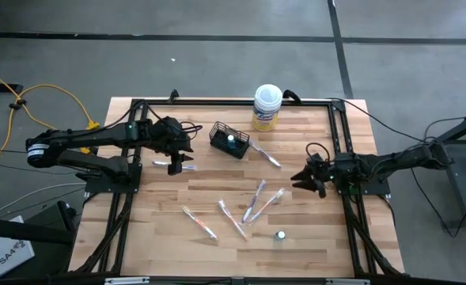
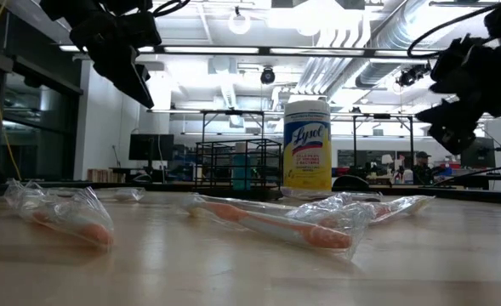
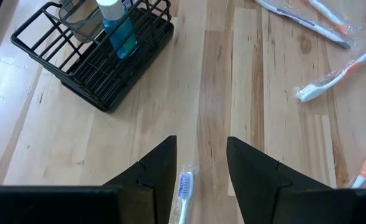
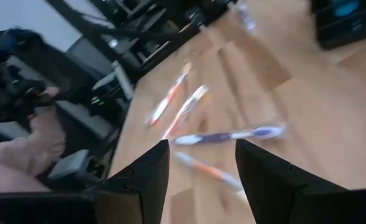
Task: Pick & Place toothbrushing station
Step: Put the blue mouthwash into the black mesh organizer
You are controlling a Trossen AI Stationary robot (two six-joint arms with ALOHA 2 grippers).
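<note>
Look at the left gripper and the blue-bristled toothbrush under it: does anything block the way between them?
Nothing visible does. The left gripper hangs with jaws open directly over the toothbrush; only bare table surrounds it.

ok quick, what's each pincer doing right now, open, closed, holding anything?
Left pincer: open, empty, above a blue-bristled toothbrush on the table.
Right pincer: open, empty, held above the table.
</note>
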